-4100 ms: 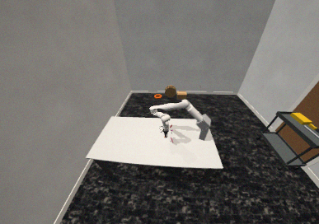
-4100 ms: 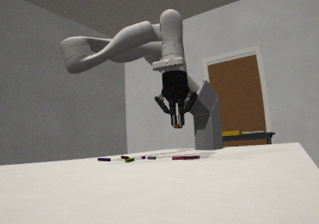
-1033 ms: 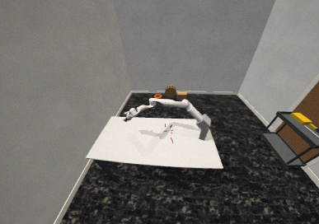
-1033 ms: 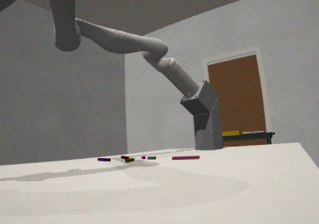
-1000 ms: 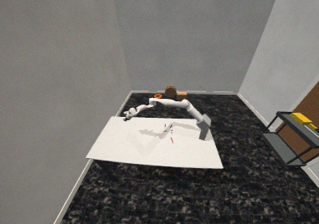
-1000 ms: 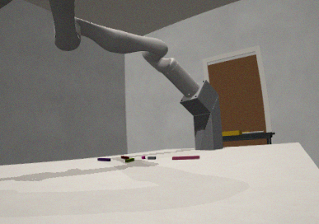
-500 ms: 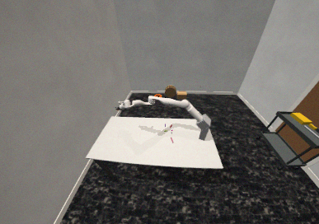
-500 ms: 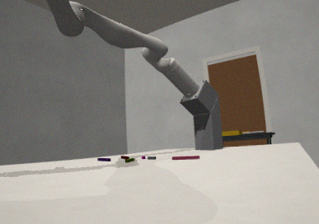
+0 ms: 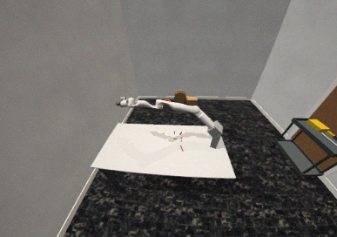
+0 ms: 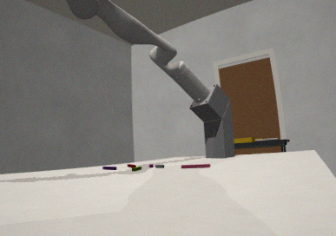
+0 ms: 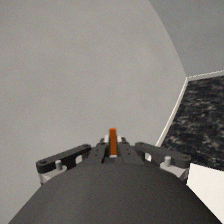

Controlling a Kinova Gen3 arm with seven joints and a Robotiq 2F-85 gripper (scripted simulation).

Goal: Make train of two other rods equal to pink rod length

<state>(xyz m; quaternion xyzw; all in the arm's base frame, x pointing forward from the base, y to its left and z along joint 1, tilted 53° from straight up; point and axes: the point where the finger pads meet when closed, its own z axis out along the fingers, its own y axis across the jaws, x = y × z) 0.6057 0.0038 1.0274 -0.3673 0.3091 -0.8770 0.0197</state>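
My gripper point(image 11: 113, 140) is shut on the orange rod point(image 11: 113, 140), which sticks out between the fingers in the wrist view. The arm is stretched out high and far to the left, so the gripper point(image 9: 119, 104) hangs beyond the table's far left corner, pointing at the grey wall. The other rods lie on the white table near the arm's base: the pink rod point(image 10: 195, 166) point(image 9: 181, 148), a grey rod point(image 10: 160, 166), a magenta rod point(image 10: 151, 166), a lime rod point(image 10: 136, 168), a red rod point(image 10: 131, 165) and a purple rod point(image 10: 109, 167). The gripper is out of the exterior view.
The arm's grey base point(image 9: 216, 134) stands at the table's right edge. A grey wall is close behind the gripper. A metal cart point(image 9: 316, 145) with a yellow object stands at the far right, and brown objects point(image 9: 185, 98) sit on the floor behind the table.
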